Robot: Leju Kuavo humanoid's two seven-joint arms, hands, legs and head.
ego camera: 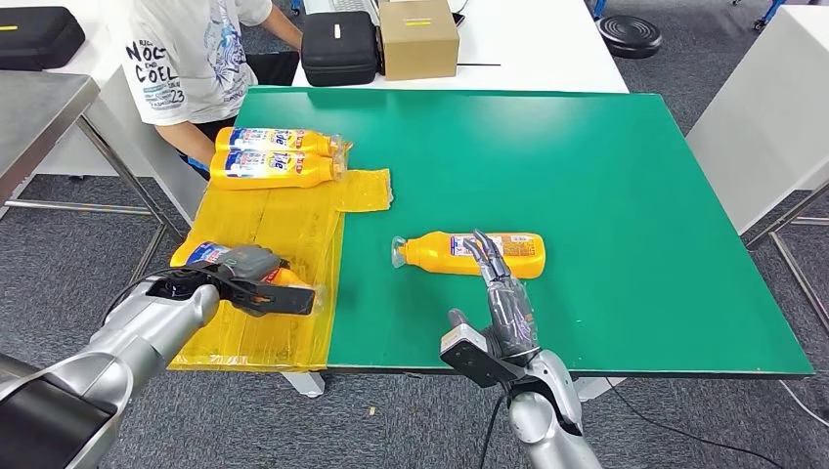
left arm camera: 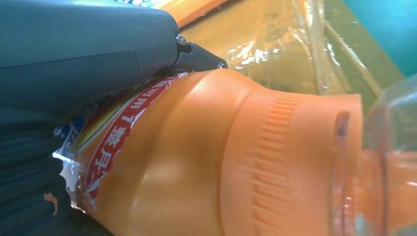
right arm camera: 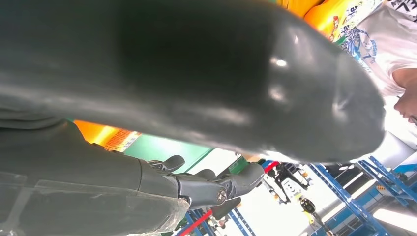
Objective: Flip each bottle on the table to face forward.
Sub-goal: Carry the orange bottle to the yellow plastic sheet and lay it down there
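Observation:
An orange bottle [ego camera: 459, 252] lies on its side in the middle of the green table [ego camera: 587, 176], cap end to the left. My right hand [ego camera: 503, 298] comes from the near edge with its fingers stretched out, their tips over this bottle's label; the hand holds nothing. In the right wrist view the bottle [right arm camera: 105, 135] shows past the fingers [right arm camera: 211, 187]. My left hand [ego camera: 249, 276] grips another orange bottle [ego camera: 200, 253] over the near left of the yellow sheet [ego camera: 283, 225]. That bottle [left arm camera: 221, 162] looms close in the left wrist view. Two more bottles [ego camera: 279, 142] [ego camera: 279, 168] lie side by side at the back left.
A person in a white T-shirt [ego camera: 191, 49] sits behind the table's left corner. A black case [ego camera: 339, 47] and a cardboard box [ego camera: 418, 37] stand on the white table beyond. A white table [ego camera: 772, 107] stands to the right, a grey one [ego camera: 39, 107] at far left.

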